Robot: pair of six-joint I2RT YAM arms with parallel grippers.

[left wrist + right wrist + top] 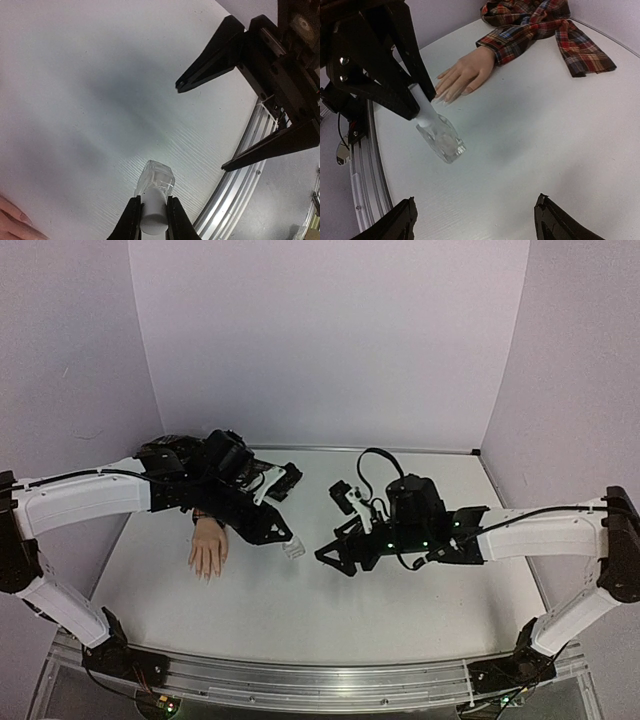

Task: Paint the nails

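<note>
The opening of the polish is judged to be the step in hand, with no painting begun: the nails [443, 96] are seen pale and bare at the fingertips of the mannequin hand [208, 550]. It lies flat on the left of the tabletop [400, 610], fingers towards the near edge, with its plaid sleeve [535, 25] trailing to the far side. Just right of it, the small clear bottle [444, 140] is held tilted, its white cap [152, 212] pinched by the left hand [285, 538]. Whether its base touches the tabletop cannot be told. The right hand [475, 220] is spread wide and empty, pointed at the glass body from the right. Next, the body would probably have to be clamped by the right hand and steadied, so that the cap can be twisted off and its brush carried to the nails.
</note>
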